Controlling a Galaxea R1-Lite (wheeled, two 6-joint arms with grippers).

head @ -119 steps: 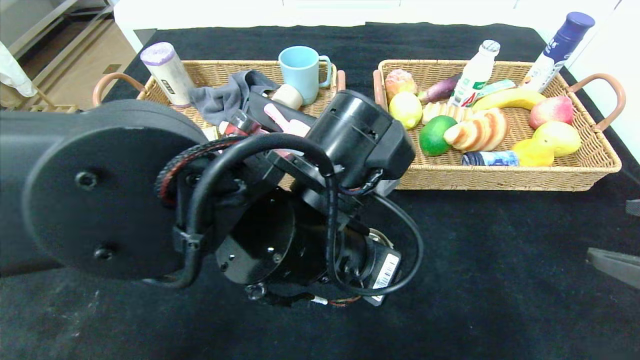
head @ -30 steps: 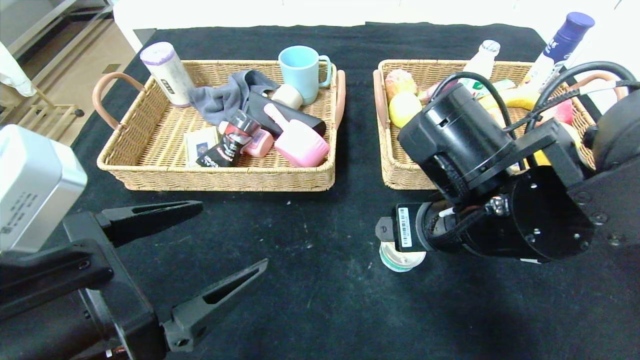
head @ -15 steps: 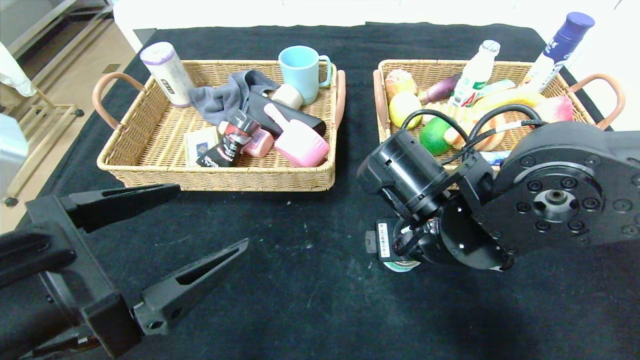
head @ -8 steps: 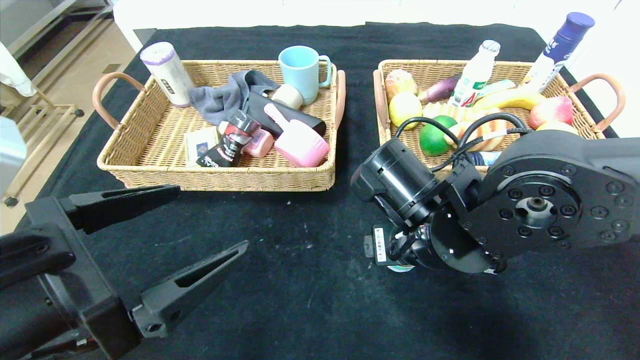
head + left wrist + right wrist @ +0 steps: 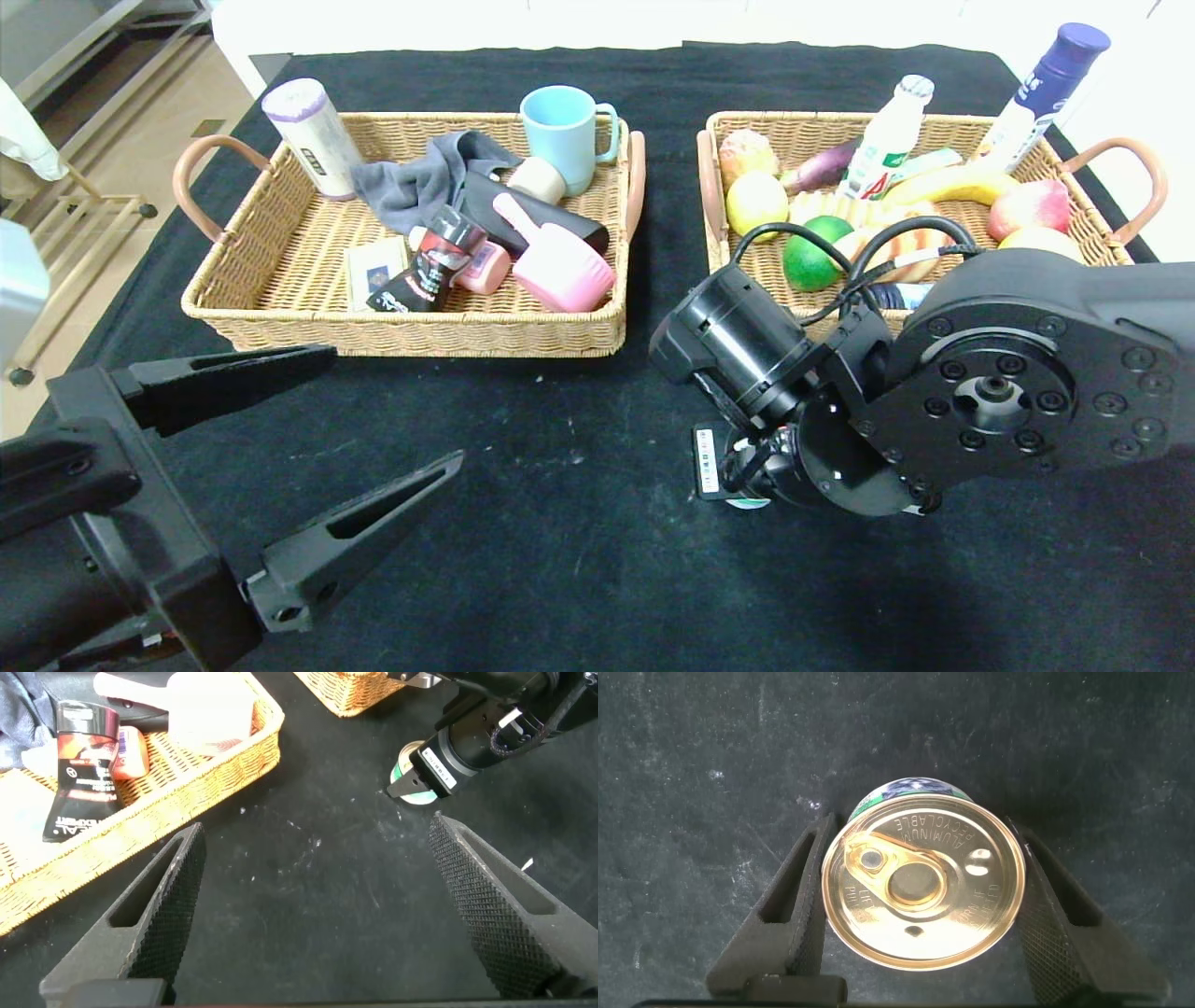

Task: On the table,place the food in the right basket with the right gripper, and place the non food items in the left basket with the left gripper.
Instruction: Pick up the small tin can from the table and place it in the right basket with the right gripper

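Nearly finished: the sorting job on the black desk [image 5: 579,560] is down to what looks like its last loose item. The left basket [image 5: 280,327] already holds non-food goods, among them a blue mug [image 5: 563,131], a grey cloth [image 5: 411,187] and a pink scoop [image 5: 560,266]; the right basket [image 5: 747,322] is crowded with fruit, bread and bottles. One can [image 5: 923,887], pull-tab lid up, stands on the desk just in front of the right basket, and the right gripper [image 5: 920,905] is lowered over it, its fingers [image 5: 799,901] flanking the rim on both sides and gripping it. Lifting the can into the right basket appears to be what remains. The left gripper [image 5: 313,910] hovers above the desk before the left basket, spread wide and holding nothing.
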